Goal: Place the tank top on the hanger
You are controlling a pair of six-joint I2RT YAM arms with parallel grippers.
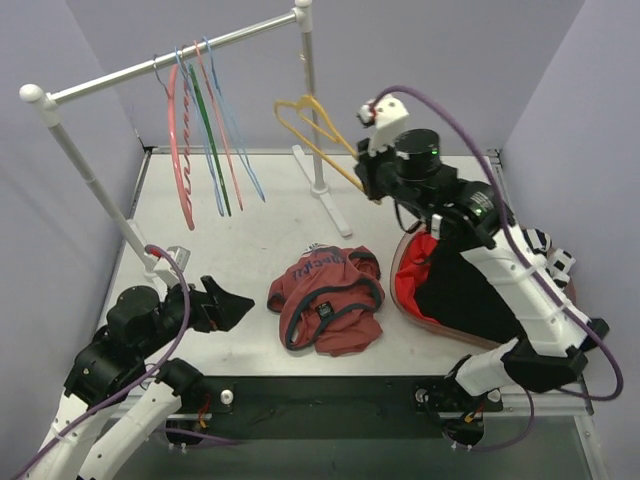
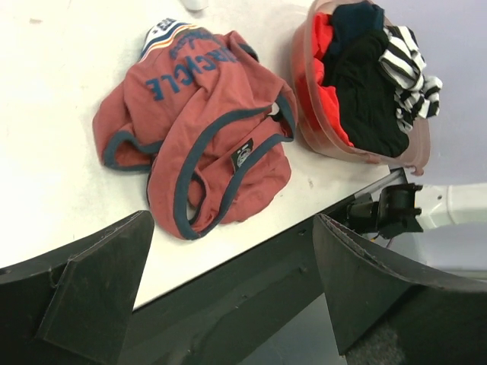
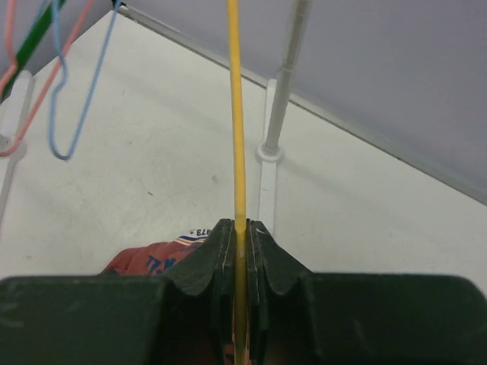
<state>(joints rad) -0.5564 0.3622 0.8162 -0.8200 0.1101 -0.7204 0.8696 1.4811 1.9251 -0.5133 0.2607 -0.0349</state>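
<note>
Far left, rack (image 1: pixel 170 60) holds pink hanger (image 1: pixel 178 150), green hanger (image 1: pixel 210 145) and blue hanger (image 1: pixel 243 160); their hooks bunch together on the rail and are hard to separate. The right wrist view cuts them to partial loops. Left arm sits folded low at the near-left of the worktop (image 1: pixel 240 230), with the left hand (image 1: pixel 232 306) pointing towards the middle. The top view doesn't resolve its gap, but in the wrist view both fingers (image 2: pixel 91 293) are spread wide with nothing between them. Tank top (image 1: pixel 328 300) lies crumpled in a heap mid-worktop, just right of that hand and not touched by it. It's folded over itself, so the chest print is only partly legible and the full outline can't be read. Hanger (image 3: pixel 236 114) is up in the air behind the top and off the rail; the right wrist view sees it edge-on as a thin yellow line, and its hook is hard to make out in the top view. Right arm is stretched up and back, right hand (image 1: pixel 370 180) clamped on the hanger's lower end. Red tub (image 2: pixel 304 114) is to the right of the top, mostly hidden behind the right arm from above. It holds a bright red garment (image 2: pixel 327 91), a black garment (image 2: pixel 365 99) and a striped garment (image 2: pixel 411 76).
</note>
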